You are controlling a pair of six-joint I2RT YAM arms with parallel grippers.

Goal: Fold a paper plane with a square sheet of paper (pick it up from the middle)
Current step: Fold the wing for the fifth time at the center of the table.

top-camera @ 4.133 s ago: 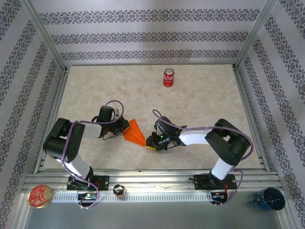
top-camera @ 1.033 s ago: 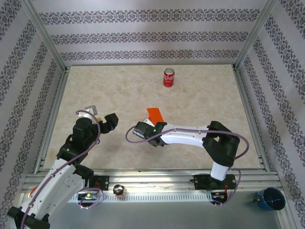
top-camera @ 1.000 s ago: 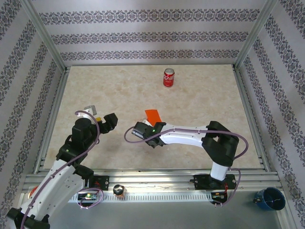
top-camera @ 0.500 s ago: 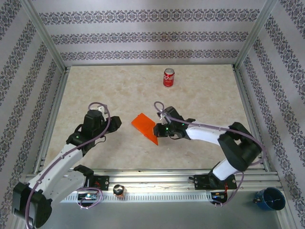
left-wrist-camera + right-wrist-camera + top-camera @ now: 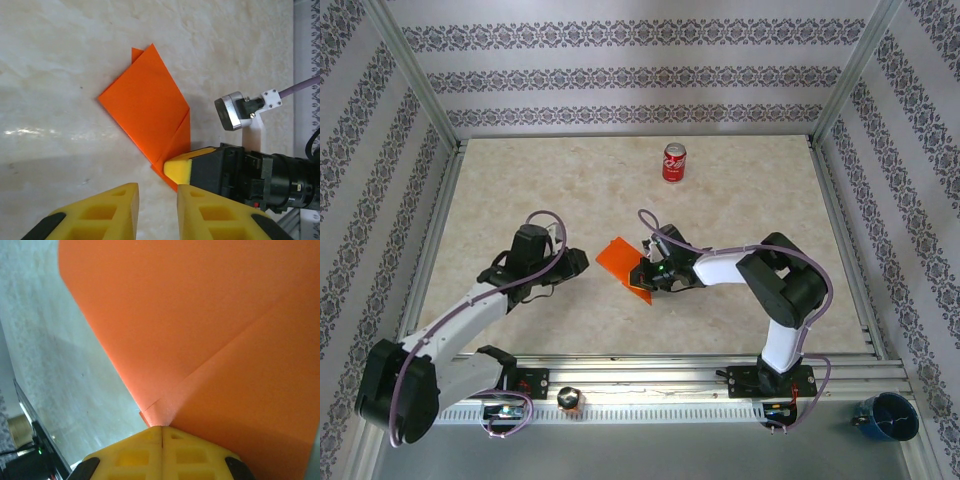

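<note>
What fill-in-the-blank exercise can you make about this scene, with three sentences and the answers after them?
1. The folded paper pinched by the shut right gripper is coloured ____.
2. The red soda can stands ____, not on its side.
3. The left gripper is near the paper and holds ____.
Missing words: orange; upright; nothing.

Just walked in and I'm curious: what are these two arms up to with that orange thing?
They're folding orange paper into a plane. The right gripper is shut on one corner of the partly folded paper. The left gripper sits close beside it, slightly open, holding nothing. A red soda can stands farther back.
</note>
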